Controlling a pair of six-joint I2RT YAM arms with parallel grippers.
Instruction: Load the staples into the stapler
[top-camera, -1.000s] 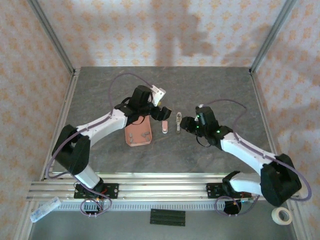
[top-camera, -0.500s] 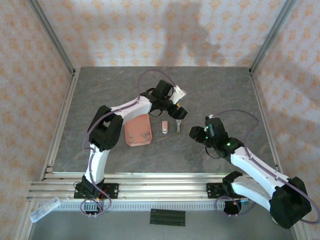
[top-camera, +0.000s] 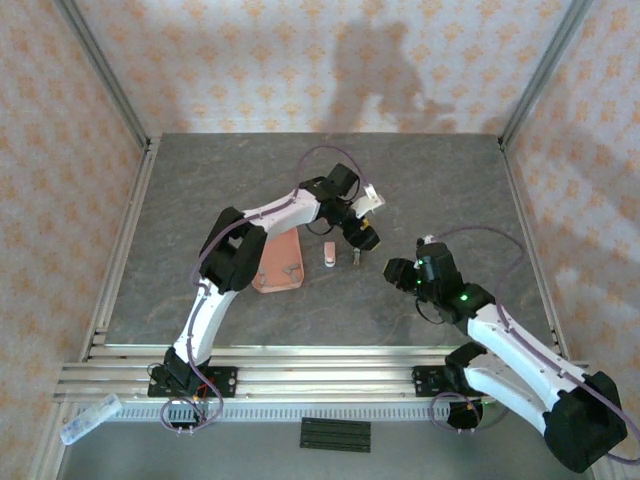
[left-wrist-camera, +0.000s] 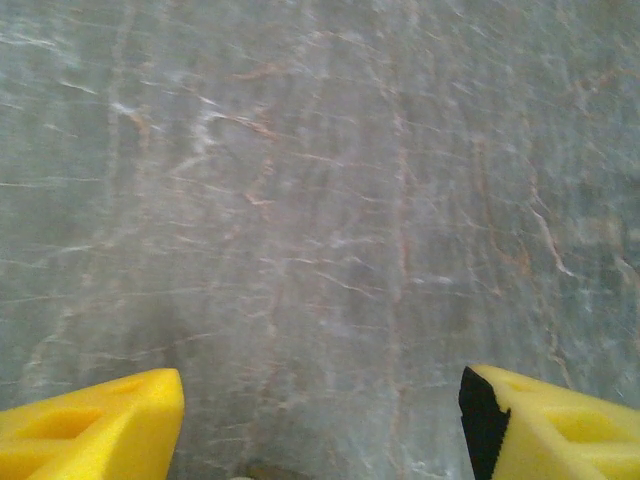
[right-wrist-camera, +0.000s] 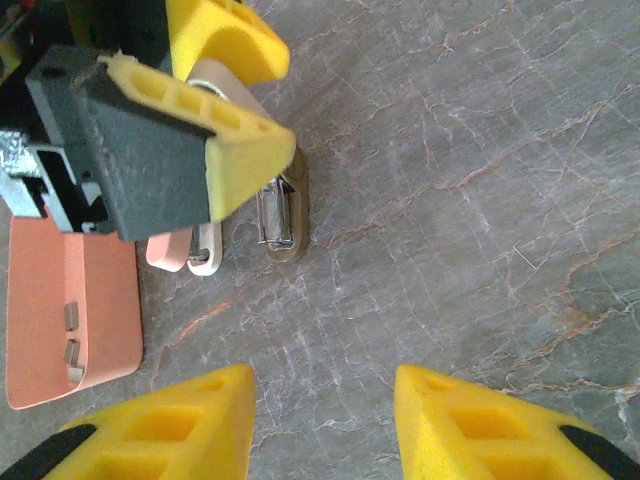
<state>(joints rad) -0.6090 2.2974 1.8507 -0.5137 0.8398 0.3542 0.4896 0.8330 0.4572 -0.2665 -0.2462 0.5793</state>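
The stapler (top-camera: 329, 256) was found lying on the table (top-camera: 200, 180), just beside the tray (top-camera: 272, 275). Small grey staples (right-wrist-camera: 70, 316) were noted inside the tray. A brown and metal part (right-wrist-camera: 283, 215) was observed on the table just beside the stapler, on the side away from the tray. The left fingers (left-wrist-camera: 100, 420) were recorded as spread wide and empty, close by the stapler and that part. The right fingers (right-wrist-camera: 160, 430) were likewise released, nothing between them, near the stapler over bare table.

walls (top-camera: 250, 60): peach floral paper | tabletop (top-camera: 200, 180): grey veined marble | corner posts (top-camera: 108, 75): aluminium
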